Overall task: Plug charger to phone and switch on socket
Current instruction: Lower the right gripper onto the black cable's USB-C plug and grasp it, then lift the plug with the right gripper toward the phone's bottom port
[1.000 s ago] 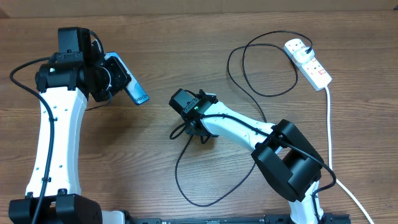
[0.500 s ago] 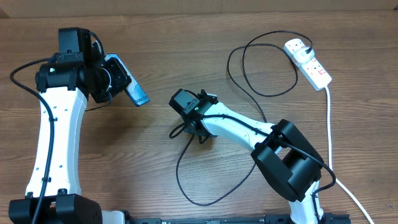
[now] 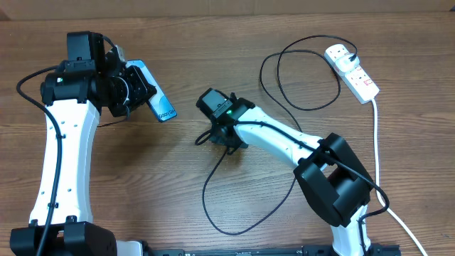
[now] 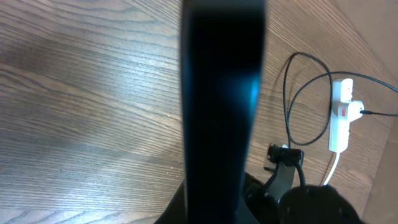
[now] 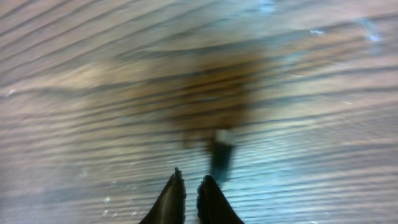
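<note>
the counter is brown wood with a long grain, and a pale strip runs along its far edge in the overhead view.

at the left, the left pincer is clamped on the phone. the phone juts out of the pincer toward the middle of the counter, raised off the wood, with its light blue face up and its lettered end furthest from the pincer. in the left wrist view the phone is a dark upright slab with a faint blue glow, and it hides the pincer's fingers.

near the middle, the right pincer points down at the counter, right over one end of the charger. the thin black cable loops toward the near edge, then curls up and away to the right. in the right wrist view the fingertips stand almost together with only a slit between them. a small dark stub lies just beyond them, too blurred to name. i cannot tell whether the cable is pinched.

at the far right lies the socket, white with red marks, with the charger's white plug at its far end. its white cord runs toward the near edge. the socket is well apart from both pincers.
</note>
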